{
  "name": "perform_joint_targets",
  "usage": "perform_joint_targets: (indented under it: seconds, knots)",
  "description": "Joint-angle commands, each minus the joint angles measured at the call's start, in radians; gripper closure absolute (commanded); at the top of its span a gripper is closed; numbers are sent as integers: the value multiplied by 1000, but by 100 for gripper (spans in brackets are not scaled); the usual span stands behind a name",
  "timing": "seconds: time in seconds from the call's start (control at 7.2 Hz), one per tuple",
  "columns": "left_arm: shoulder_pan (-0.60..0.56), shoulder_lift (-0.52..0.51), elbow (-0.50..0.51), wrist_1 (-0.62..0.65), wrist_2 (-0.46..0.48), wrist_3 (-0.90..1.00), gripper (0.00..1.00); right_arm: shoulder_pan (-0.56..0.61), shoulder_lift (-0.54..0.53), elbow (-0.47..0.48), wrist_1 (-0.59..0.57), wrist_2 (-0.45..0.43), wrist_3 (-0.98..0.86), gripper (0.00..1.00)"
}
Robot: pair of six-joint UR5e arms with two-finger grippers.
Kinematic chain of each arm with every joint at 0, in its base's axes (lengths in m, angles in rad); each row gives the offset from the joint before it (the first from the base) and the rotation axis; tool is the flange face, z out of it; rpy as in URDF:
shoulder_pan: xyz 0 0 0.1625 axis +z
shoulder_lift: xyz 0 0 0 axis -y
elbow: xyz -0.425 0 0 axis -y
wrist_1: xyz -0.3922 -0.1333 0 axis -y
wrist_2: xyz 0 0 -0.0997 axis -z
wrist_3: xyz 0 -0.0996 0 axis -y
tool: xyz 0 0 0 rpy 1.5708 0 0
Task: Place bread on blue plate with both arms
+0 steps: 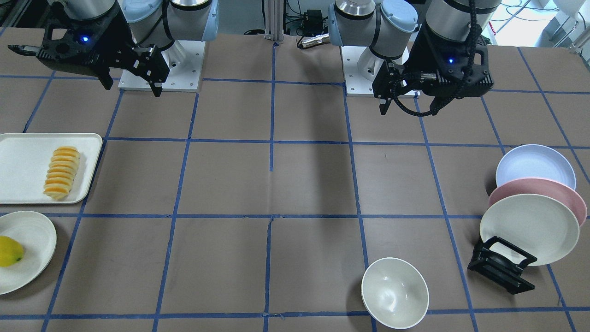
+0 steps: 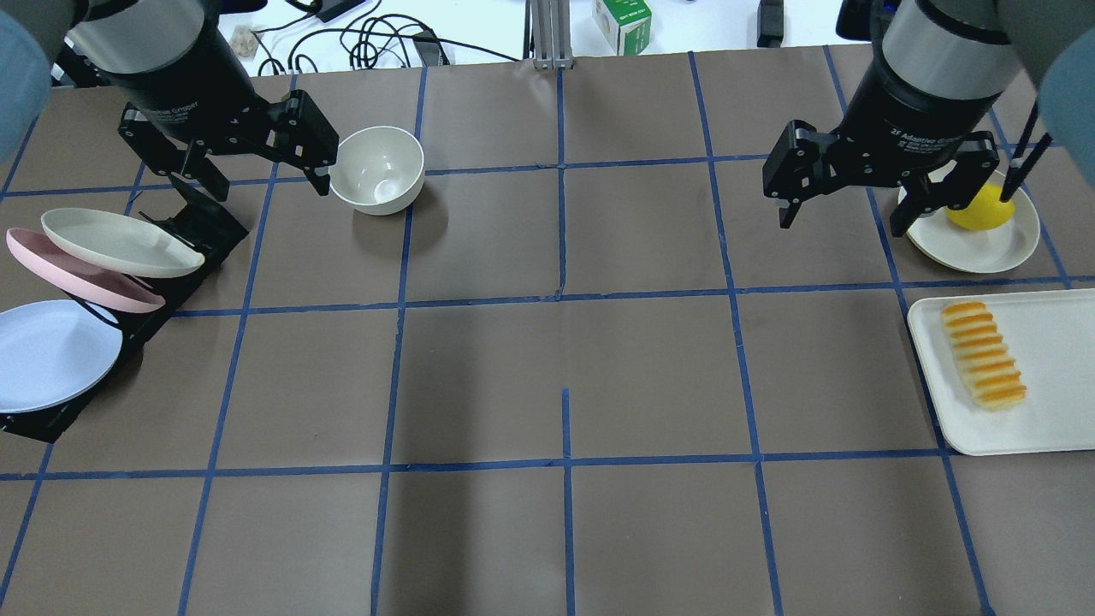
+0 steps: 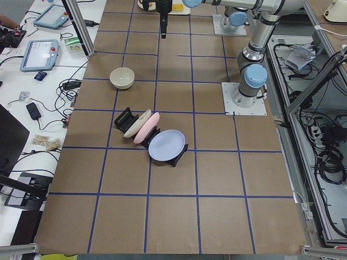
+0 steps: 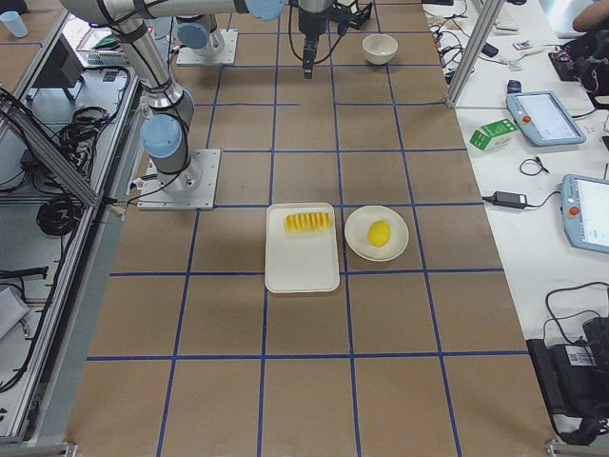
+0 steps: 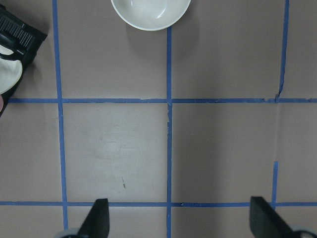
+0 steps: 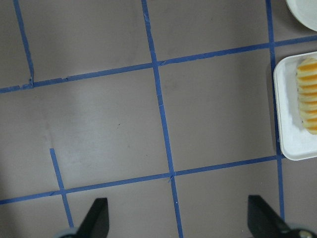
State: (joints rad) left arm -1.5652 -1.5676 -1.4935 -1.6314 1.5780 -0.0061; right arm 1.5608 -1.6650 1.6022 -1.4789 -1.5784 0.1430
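The bread (image 2: 984, 355), a ridged orange-topped loaf, lies on a white tray (image 2: 1052, 411) on the robot's right; it also shows in the front view (image 1: 62, 173) and at the right edge of the right wrist view (image 6: 308, 94). The blue plate (image 2: 51, 355) leans in a black rack (image 1: 500, 267) on the robot's left, behind a pink plate (image 1: 539, 191) and a cream plate (image 1: 530, 228). My left gripper (image 2: 265, 175) hangs open and empty above the table beside the rack. My right gripper (image 2: 843, 214) hangs open and empty, well short of the tray.
A white bowl (image 2: 376, 168) stands just right of the left gripper. A yellow lemon-like fruit (image 2: 979, 208) lies on a cream plate (image 2: 975, 244) beyond the tray. The table is brown with a blue tape grid.
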Motion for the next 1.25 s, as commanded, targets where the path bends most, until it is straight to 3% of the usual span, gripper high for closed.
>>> perform_joint_targets:
  seconds: [0.0, 0.14, 0.28, 0.42, 0.69, 0.97, 1.11]
  knots:
    - [8, 8, -5, 1, 0, 0, 0, -10, 11, 60, -21, -8, -2, 0]
    - [19, 18, -7, -1, 3, 1, 0, -83, 25, 92, -50, -8, -5, 0]
    - [106, 23, -4, 2, 69, 0, 0, -185, 25, 108, -79, -5, -67, 0]
    - [240, 15, -8, 13, 126, 1, 0, -259, 25, 123, -86, -5, -208, 0]
    - [455, -3, -11, 8, 132, 8, 0, -364, 54, 134, -157, -6, -380, 0]
    - [636, -69, -51, 22, 129, 52, 0, -428, 146, 209, -384, -29, -510, 0]
    - [689, -104, -69, 92, 140, 58, 0, -449, 154, 241, -415, -43, -576, 0]
